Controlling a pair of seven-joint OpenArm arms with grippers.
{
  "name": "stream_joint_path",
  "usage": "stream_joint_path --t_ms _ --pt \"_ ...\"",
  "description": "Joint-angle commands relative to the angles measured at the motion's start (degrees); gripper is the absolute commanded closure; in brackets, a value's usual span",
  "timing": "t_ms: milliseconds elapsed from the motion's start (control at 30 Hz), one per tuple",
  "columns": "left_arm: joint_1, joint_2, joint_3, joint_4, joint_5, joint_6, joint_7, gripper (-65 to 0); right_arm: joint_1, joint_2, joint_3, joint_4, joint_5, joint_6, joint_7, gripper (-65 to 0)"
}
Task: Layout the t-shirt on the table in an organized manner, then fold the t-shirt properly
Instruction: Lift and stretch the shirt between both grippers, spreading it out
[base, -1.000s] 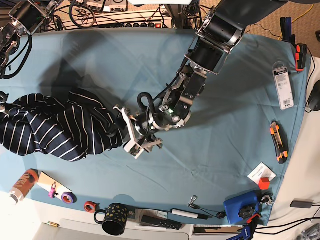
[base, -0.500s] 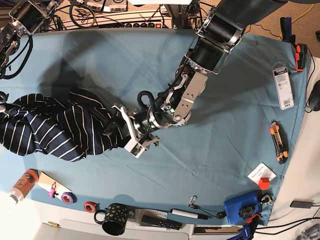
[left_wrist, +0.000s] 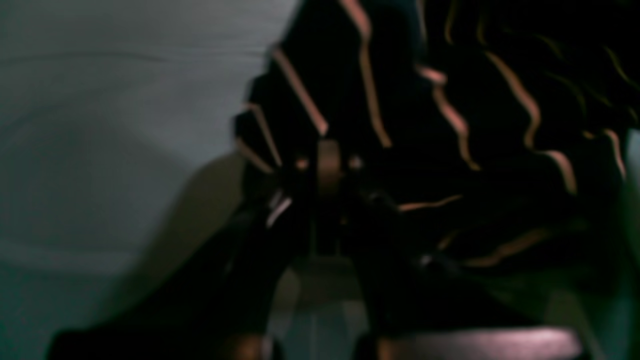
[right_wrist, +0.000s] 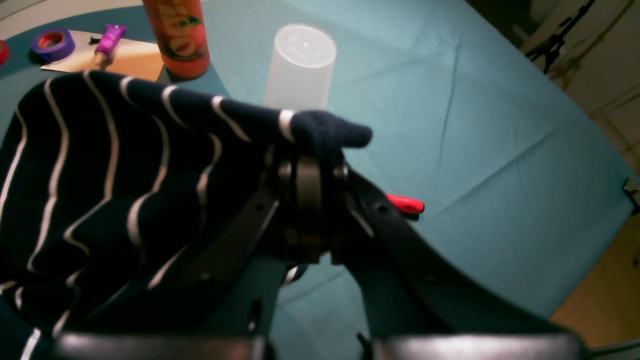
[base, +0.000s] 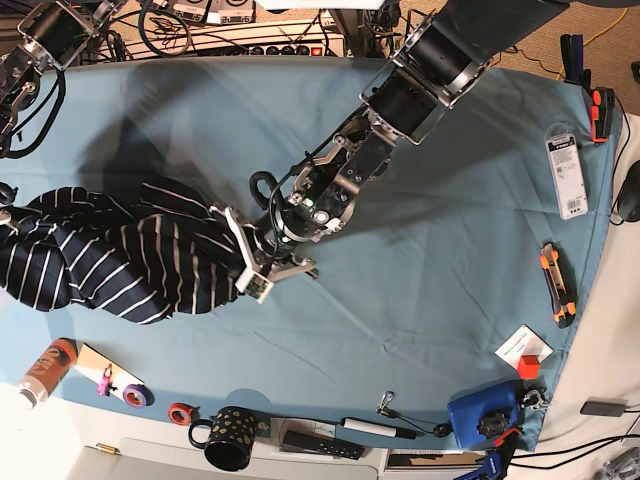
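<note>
Layout is the step in hand: the t-shirt (base: 110, 255) lies bunched in a striped heap at about 9 o'clock on the table (base: 440, 240), nowhere near flat, so folding looks a long way off. The left gripper (base: 243, 268) sits at the heap's 3 o'clock edge, its jaws pinched together; the left wrist view, dark and blurred, shows striped cloth crowding right up against them, so it appears to be grasping a fold of the shirt. The right gripper (right_wrist: 310, 165) is clenched on another bit of the same shirt, a navy tip of cloth poking out past its jaws. With 2 holds on the fabric, the next move probably calls for drawing them apart, toward 3 o'clock and 9 o'clock, to spread the body open.
</note>
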Motion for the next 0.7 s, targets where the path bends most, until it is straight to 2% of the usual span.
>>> stream_joint_path --t_ms 0,133,233,367,433,567,667 --pt "-1.6 1.4 -0.2 1.0 0.6 0.3 -1.5 0.0 0.8 1.6 0.4 0.9 0.3 -0.1 1.6 0.0" --pt "-1.6 1.4 -0.2 1.1 6.0 -1.3 -1.5 0.0 0.7 1.5 0.3 0.9 2.6 3.1 0.7 0.0" --pt "-1.6 1.4 -0.8 2.9 10.9 -1.2 -0.2 0.0 0.8 1.5 0.3 0.0 4.0 4.8 1.2 0.0" --pt "-1.6 1.4 -6.9 11.0 12.5 0.2 7.1 0.0 0.8 1.5 0.3 -2.9 8.1 5.0 3.7 0.0" --pt "-1.6 1.4 -11.9 16.6 12.5 -0.3 11.5 0.0 1.0 1.5 0.3 -4.4 10.9 5.9 4.2 0.0" --pt "-2.4 1.4 -22.1 26.6 11.6 -7.2 20.9 0.0 3.3 1.4 0.3 -6.1 17.5 10.7 3.7 0.0" --pt "-4.5 -0.6 -26.8 28.5 8.3 -9.8 22.5 0.0 6.7 1.5 0.0 -6.2 20.0 12.0 3.6 0.0"
